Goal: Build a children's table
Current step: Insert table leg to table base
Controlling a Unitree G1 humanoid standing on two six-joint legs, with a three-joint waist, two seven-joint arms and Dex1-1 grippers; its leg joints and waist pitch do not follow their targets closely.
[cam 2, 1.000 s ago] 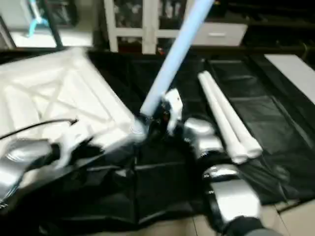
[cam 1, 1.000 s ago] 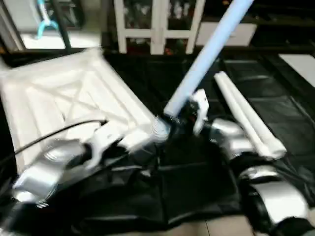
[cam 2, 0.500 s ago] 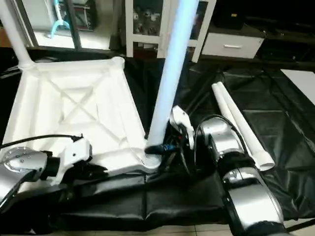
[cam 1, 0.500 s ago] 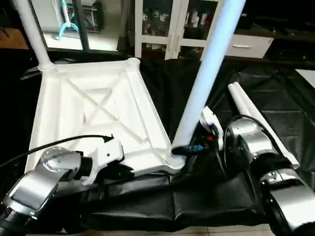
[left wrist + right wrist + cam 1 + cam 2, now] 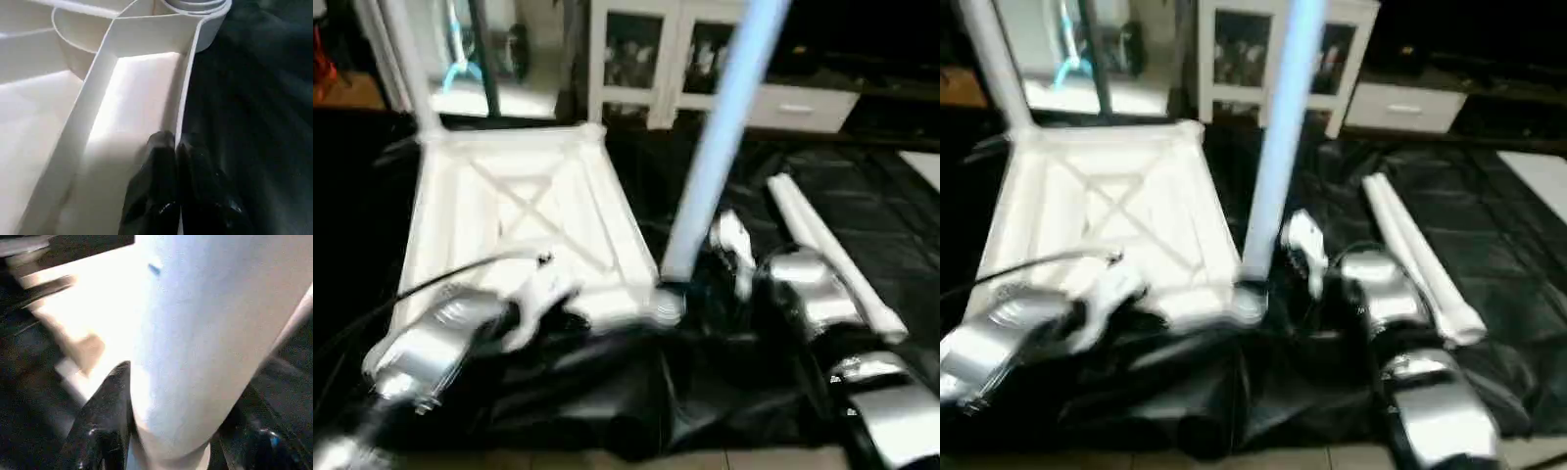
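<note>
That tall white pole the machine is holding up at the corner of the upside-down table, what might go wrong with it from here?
The right gripper holds the upright leg low down, over the near corner socket. The leg leans a little, so it might jam instead of seating straight.

The left gripper pinches only the thin rim of the tabletop. If it slips, the tabletop may shift on the loose black sheet.

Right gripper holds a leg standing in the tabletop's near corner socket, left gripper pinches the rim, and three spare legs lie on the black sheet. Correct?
Not quite: two spare legs lie on the black sheet, as the left eye view shows. The right gripper does hold the leg at the tabletop, and the left gripper pinches the rim.
</note>
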